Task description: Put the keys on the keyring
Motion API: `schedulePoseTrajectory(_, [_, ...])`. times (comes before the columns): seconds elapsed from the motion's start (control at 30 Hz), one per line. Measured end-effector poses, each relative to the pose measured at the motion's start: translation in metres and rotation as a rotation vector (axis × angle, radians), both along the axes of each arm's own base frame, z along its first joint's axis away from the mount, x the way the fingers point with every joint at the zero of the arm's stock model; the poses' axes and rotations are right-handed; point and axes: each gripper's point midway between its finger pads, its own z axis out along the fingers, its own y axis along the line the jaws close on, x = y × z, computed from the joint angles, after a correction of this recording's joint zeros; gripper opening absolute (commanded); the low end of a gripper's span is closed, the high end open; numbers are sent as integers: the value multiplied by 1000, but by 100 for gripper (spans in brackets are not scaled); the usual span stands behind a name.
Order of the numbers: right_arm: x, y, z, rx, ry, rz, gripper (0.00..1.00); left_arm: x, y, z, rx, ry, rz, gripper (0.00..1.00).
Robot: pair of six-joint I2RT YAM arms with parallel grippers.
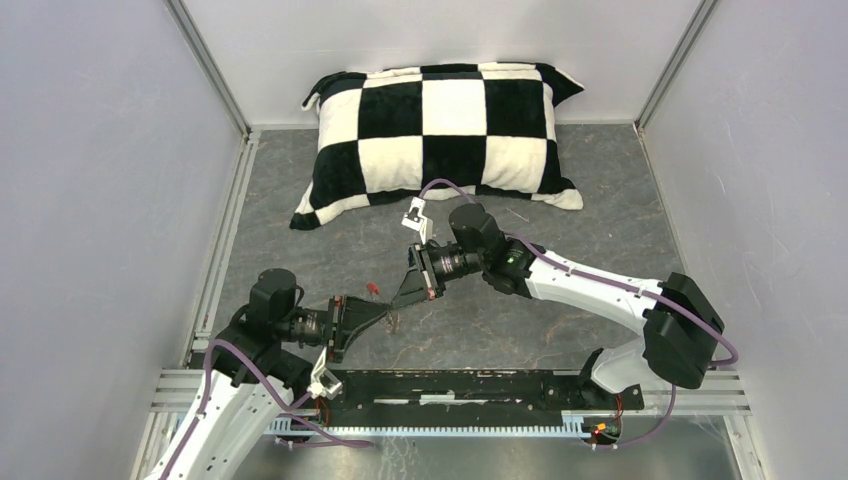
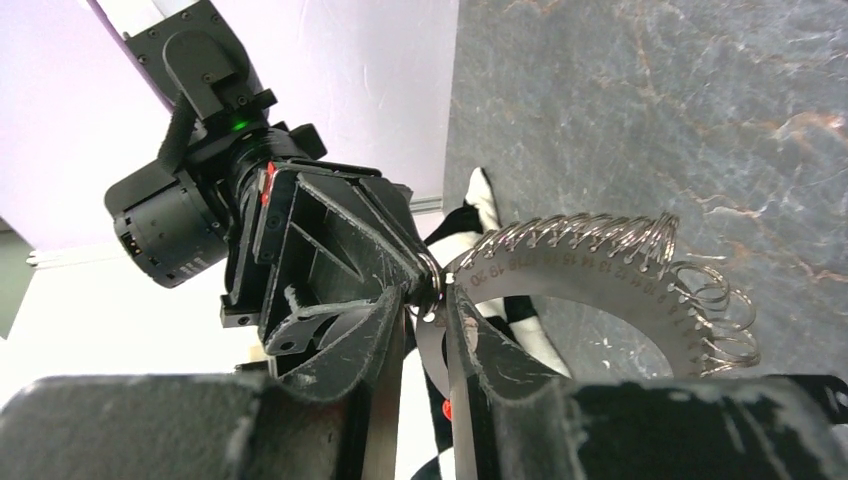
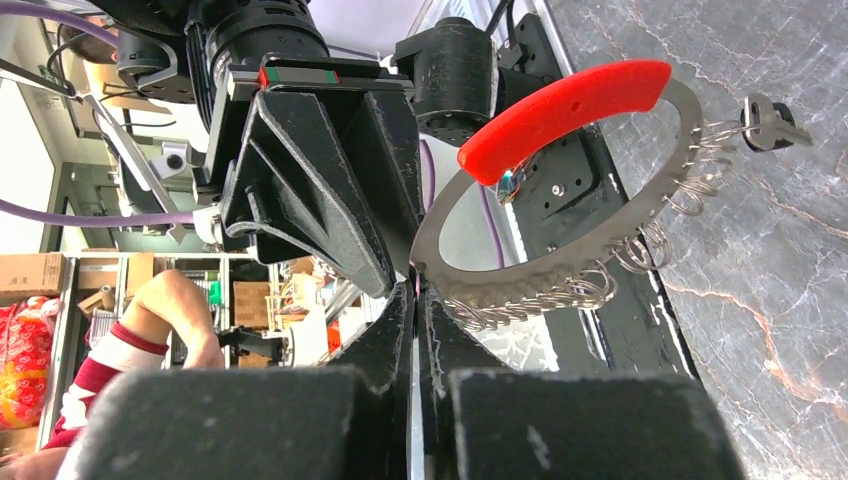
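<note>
the right pincer (image 3: 415, 297) is clamped tight on the flat rim of the keyring (image 3: 560, 105), holding it up off the counter (image 3: 760, 300). the left pincer (image 2: 430, 296) stands slightly apart, its tips straddling that same rim just beside the right one.

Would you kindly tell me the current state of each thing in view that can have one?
keyring: held up in the air, tilted.
right gripper: shut on the keyring's flat edge.
left gripper: jaws set narrowly around that same edge; grip unclear.
key: beside the ring's wire loops; cannot tell whether it is threaded on.
</note>
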Motion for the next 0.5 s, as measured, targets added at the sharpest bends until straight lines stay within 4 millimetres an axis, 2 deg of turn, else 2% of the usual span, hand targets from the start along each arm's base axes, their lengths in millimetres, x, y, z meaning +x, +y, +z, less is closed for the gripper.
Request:
schedulePoseTrajectory(0.17, [0,2,6,25,-1,5,4,5,-2,10,-29,-48,4,27])
schedulePoseTrajectory(0.3, [-1,4,9,41,7,11,9,6,-2,11,-35,-56,5,16])
schedulePoseTrajectory(0.4, [0,4,7,35,24,14,11,6,-2,9,-32,-52,6,15])
schedulePoseTrajectory(0.43, [0,3,7,35,25,13,12,7,-3,9,-32,-51,7,19])
schedulePoseTrajectory(0.5, [1,3,7,35,25,11,13,8,-3,10,-35,-35,15,39])
